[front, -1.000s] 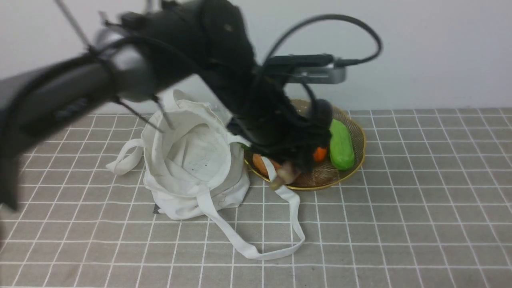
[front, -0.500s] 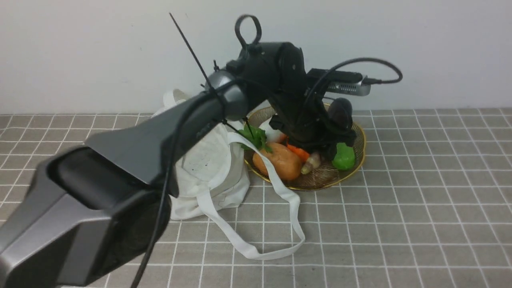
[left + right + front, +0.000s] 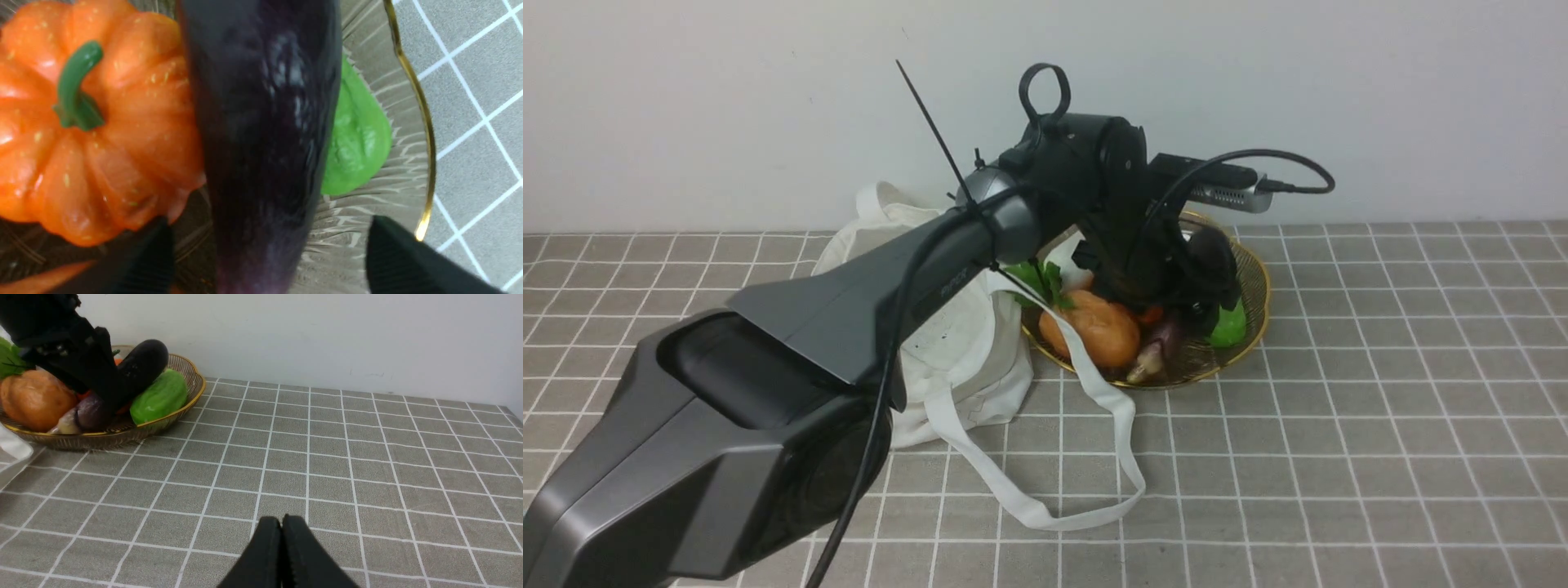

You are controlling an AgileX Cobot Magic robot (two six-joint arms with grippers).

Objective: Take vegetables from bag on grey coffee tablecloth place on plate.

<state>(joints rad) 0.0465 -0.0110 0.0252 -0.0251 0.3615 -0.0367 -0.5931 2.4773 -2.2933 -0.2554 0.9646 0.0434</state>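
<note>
The dark purple eggplant [image 3: 1166, 336] lies tilted on the ribbed plate [image 3: 1263, 314], its tan stem end toward the front rim. In the left wrist view the eggplant [image 3: 265, 122] runs between the two black fingers with a gap on each side. My left gripper [image 3: 1176, 298] is open around it, low over the plate. The off-white bag [image 3: 964, 359] slumps left of the plate on the tablecloth [image 3: 1339, 449]. My right gripper [image 3: 281, 517] is shut and empty above bare cloth; the eggplant [image 3: 143, 363] and plate [image 3: 196, 390] lie far from it.
On the plate are an orange pumpkin [image 3: 102, 122], a green vegetable [image 3: 1227, 327] and leafy greens [image 3: 1037, 282]. A bag strap [image 3: 1123, 425] loops over the plate's front rim onto the cloth. A white wall stands behind.
My left arm lowered over the plate. The eggplant went down with it and now rests on the plate, stem end nearer the front rim.
</note>
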